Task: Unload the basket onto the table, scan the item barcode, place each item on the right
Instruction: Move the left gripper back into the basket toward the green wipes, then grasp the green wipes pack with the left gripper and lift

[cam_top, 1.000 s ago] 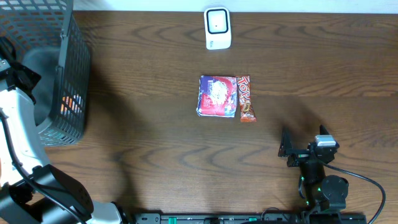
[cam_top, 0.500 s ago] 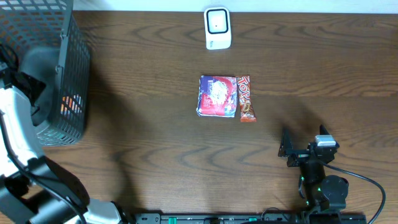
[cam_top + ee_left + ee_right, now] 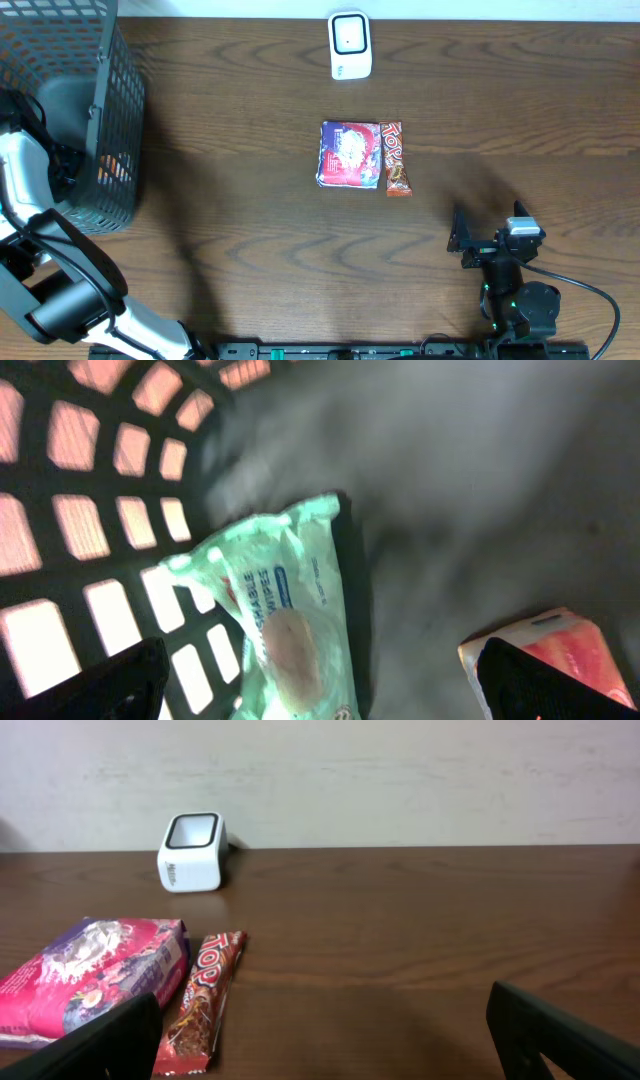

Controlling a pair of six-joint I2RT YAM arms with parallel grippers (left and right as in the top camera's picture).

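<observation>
- Dark slotted plastic basket, desk's far-left corner: mint-green wipes pack and orange-red carton inside, left pincer spread over them.
- Pink snack packet and red chocolate bar side by side mid-desk; white box scanner at far edge.
- Right pincer spread, near edge.

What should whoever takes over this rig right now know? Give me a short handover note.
Left gripper: open, empty, inside the basket above a green wipes pack and a red-orange pack.
Right gripper: open, empty, parked near the table's front edge.
Scanner stands at the far edge; a pink snack pack and chocolate bar lie mid-table.
Done: nothing gripped; whether those two were scanned cannot be told.
To do: grasp an item, show its barcode to the scanner.
</observation>
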